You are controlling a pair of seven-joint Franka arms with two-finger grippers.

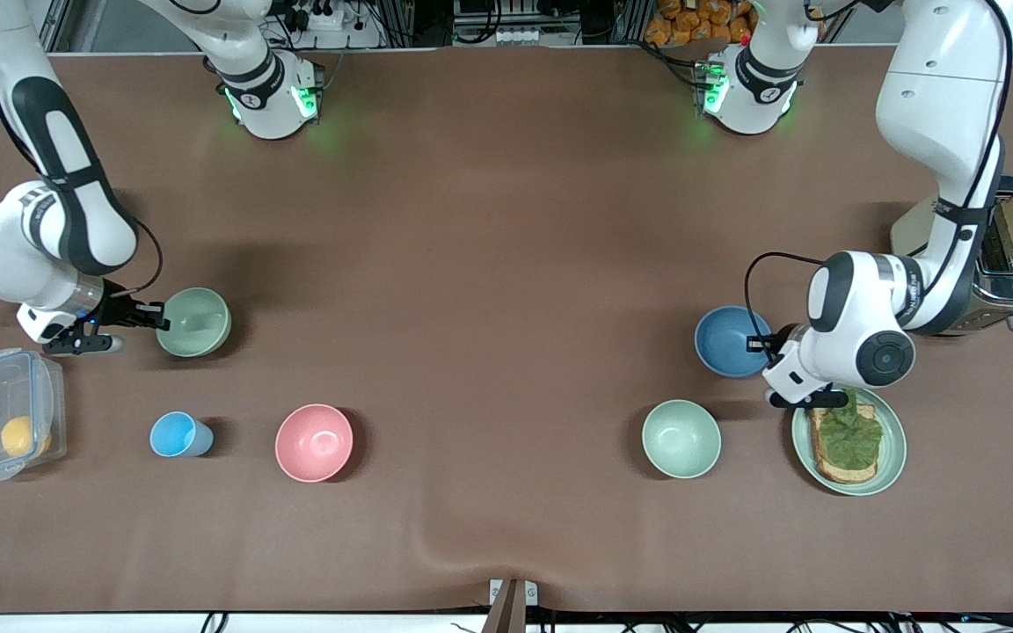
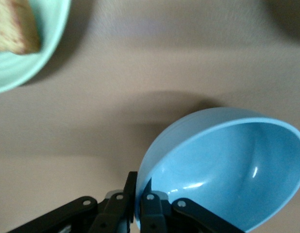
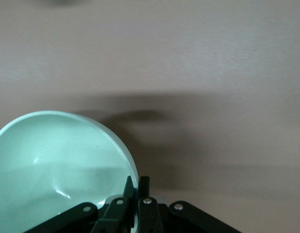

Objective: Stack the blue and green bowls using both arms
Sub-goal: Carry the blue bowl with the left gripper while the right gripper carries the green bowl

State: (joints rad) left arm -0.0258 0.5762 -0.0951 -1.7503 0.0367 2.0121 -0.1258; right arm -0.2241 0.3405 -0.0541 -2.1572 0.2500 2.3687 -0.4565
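Observation:
The blue bowl (image 1: 729, 341) sits toward the left arm's end of the table, beside the toaster. My left gripper (image 1: 768, 344) is shut on its rim. In the left wrist view one finger is inside and one outside the blue bowl (image 2: 227, 165), with the gripper (image 2: 140, 199) clamped on the wall. The sage-green bowl (image 1: 195, 322) is toward the right arm's end. My right gripper (image 1: 157, 315) is shut on its rim. In the right wrist view the gripper (image 3: 138, 191) pinches the green bowl's (image 3: 58, 170) edge.
A paler mint bowl (image 1: 681, 438) and a green plate (image 1: 894, 441) with toast and lettuce lie nearer the camera than the blue bowl. A pink bowl (image 1: 314, 442), a light-blue cup (image 1: 177, 434) and a clear lidded box (image 1: 7, 425) lie nearer than the green bowl. A toaster (image 1: 1012, 264) stands by the left arm.

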